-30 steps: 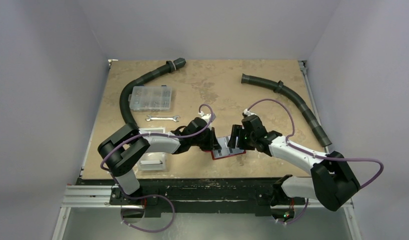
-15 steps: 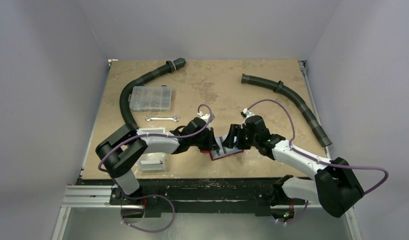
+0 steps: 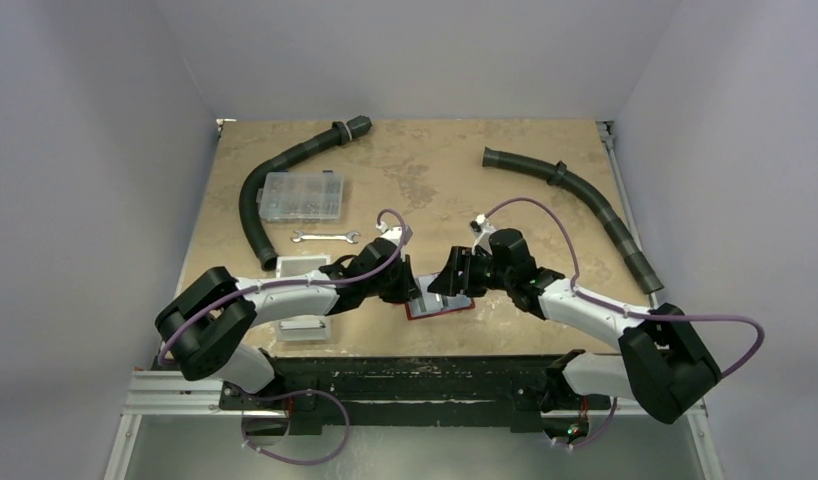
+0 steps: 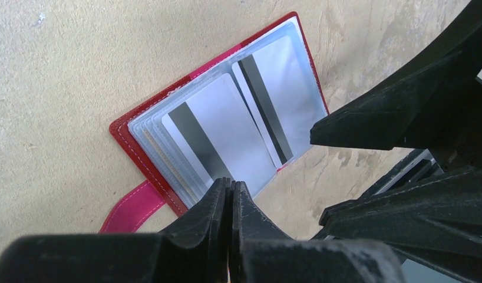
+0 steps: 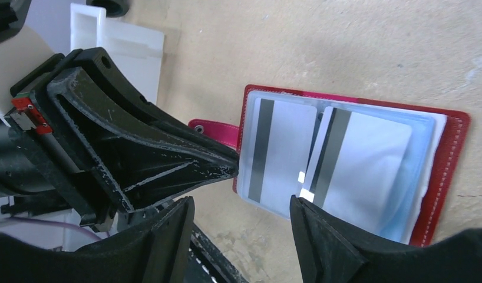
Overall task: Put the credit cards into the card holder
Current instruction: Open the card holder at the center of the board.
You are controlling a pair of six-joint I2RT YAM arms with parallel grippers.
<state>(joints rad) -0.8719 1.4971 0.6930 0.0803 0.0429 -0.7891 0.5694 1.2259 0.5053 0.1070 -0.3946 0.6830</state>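
Looking at the near edge of the tabletop [image 3: 435, 160], you have the card holder [image 3: 455, 306] lying open and flat at 6 o'clock, a red rim around clear sleeves. Two greyish credit cards [image 4: 224, 132] with dark stripes sit side by side in those sleeves. In the right wrist view the pink snap tab [image 5: 215, 128] sticks out from the holder's 9 o'clock side.

Your left jaws come in from 9 o'clock, almost shut. Their fingertips [image 4: 218, 197] are right at the sleeve edge; whether they press on it you cannot tell. Your right jaws hang over the holder from 3 o'clock, spread wide and holding nothing, fingers [image 5: 321, 236] apart above the cards.

A white bin [image 3: 305, 327] sits at 8 o'clock. Farther back lie a wrench [image 3: 325, 237] and a clear compartment box [image 3: 303, 195] at 10 o'clock. Beyond them are one black hose [image 3: 285, 160] at 11 and another [image 3: 530, 166] at 1.
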